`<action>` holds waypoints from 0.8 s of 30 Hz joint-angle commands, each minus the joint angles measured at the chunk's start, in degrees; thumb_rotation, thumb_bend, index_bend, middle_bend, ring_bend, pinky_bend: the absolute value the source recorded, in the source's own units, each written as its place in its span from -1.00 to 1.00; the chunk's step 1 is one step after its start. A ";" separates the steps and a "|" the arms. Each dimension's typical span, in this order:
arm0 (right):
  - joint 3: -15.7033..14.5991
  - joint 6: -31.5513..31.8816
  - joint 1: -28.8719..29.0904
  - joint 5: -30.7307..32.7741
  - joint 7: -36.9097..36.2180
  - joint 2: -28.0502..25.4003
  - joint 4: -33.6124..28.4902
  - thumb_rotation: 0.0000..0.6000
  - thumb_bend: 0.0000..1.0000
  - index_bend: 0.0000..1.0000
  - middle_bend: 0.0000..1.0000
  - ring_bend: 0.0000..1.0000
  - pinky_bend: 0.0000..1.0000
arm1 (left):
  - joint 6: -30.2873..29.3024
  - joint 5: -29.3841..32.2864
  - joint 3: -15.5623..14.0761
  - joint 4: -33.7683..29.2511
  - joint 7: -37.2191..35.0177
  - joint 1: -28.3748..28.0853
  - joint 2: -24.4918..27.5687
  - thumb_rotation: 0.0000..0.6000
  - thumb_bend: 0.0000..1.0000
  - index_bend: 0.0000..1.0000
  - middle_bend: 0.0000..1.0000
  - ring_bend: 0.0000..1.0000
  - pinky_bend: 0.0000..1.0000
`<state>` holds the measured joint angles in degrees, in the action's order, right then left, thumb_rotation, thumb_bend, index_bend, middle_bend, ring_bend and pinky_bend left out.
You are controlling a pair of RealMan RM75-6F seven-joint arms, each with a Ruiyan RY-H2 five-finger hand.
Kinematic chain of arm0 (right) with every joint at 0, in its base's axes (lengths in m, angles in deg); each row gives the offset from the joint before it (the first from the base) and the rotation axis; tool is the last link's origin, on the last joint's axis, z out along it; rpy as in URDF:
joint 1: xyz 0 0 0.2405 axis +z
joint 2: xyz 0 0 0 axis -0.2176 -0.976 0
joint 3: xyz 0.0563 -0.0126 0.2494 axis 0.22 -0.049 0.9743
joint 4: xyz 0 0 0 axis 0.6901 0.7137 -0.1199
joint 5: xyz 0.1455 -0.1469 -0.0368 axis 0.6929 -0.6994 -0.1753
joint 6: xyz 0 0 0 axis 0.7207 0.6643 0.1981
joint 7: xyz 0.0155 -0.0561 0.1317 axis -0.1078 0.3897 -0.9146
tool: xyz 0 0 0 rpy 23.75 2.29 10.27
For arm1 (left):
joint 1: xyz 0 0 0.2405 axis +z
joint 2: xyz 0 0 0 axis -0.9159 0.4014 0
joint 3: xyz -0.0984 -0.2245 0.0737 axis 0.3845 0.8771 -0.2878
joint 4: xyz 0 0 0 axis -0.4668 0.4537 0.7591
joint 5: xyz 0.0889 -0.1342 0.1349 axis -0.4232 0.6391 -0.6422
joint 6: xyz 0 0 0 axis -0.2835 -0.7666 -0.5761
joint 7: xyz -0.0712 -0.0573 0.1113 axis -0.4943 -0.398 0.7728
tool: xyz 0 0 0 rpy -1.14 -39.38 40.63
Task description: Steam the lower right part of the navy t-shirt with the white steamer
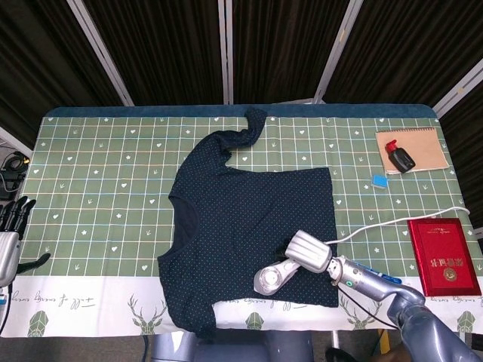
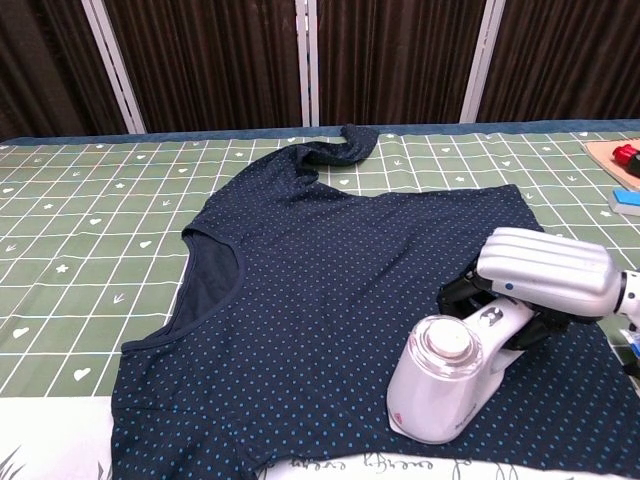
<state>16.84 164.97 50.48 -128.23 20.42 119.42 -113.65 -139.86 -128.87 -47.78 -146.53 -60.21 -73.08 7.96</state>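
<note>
our right hand (image 2: 545, 272) is wrapped around the handle of the white steamer (image 2: 445, 385), whose flat face rests on the navy t-shirt (image 2: 330, 300) near its lower right corner, close to the hem at the near edge of the table (image 1: 90, 188); the shirt lies spread flat on the green checked cloth, one sleeve curled up toward the far side; we judge the steamer to be rigid and fairly light, with a smooth plastic shell that could slip, so the handle behind the round head is the sensible place to take it, as we do now; the shirt is thin and soft, and we expect it to bunch or drag if the steamer is pushed hard rather than glided; its cord (image 1: 392, 217) trails off to the right and may tug on the tool; our left hand (image 1: 11, 234) hangs off the left edge of the table, fingers apart and holding nothing; the head view alone shows that left hand, the cord, the red book (image 1: 443, 256) and the whole notepad (image 1: 411, 149) with a small black-and-red item on it; the chest view alone shows the steamer's round top cap, dark fingers curled beneath the handle, and how squarely the base sits on the fabric.
</note>
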 commanded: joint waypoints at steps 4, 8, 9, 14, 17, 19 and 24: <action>0.44 -1.10 -0.55 1.07 -0.39 -1.04 0.83 1.00 -0.30 0.59 0.39 0.46 0.89 | 0.01 0.03 0.03 -0.01 -0.22 0.02 0.13 1.00 -1.00 -1.00 -1.00 -1.00 -1.00; 0.43 -1.84 -1.75 1.87 -1.73 -1.87 2.80 1.00 -0.30 0.59 0.39 0.46 0.89 | -0.12 -0.19 -0.03 -0.11 -0.14 0.03 0.14 1.00 -1.00 -1.00 -1.00 -1.00 -1.00; 0.58 -1.93 -2.12 2.22 -2.21 -2.06 3.57 1.00 -0.30 0.59 0.39 0.46 0.89 | -0.12 -0.18 -0.03 -0.10 -0.08 0.03 0.11 1.00 -1.00 -1.00 -1.00 -1.00 -1.00; 2.05 -2.32 -3.22 4.30 -4.46 -2.94 6.44 1.00 -0.30 0.59 0.39 0.46 0.89 | 0.14 -0.08 -0.07 -0.12 0.16 -0.09 -0.01 1.00 -1.00 -1.00 -1.00 -1.00 -1.00; 2.68 -2.67 -3.67 5.18 -5.50 -3.26 7.76 1.00 -0.30 0.59 0.39 0.46 0.89 | 0.18 -0.17 -0.12 -0.19 0.36 -0.14 -0.09 1.00 -1.00 -1.00 -1.00 -1.00 -1.00; 3.09 -2.57 -4.00 5.72 -6.52 -3.55 8.24 1.00 -0.30 0.59 0.39 0.46 0.89 | 0.21 -0.15 -0.13 -0.19 0.44 -0.16 -0.14 1.00 -1.00 -1.00 -1.00 -1.00 -1.00; 5.15 -0.42 -3.84 7.53 -8.59 -4.50 8.32 1.00 -0.29 0.59 0.39 0.46 0.89 | 0.23 -0.07 -0.10 -0.21 0.43 -0.17 -0.15 1.00 -1.00 -1.00 -1.00 -1.00 -1.00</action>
<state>21.40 164.11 46.56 -121.25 12.22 115.26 -105.35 -139.63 -128.94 -47.89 -146.74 -59.78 -73.25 7.81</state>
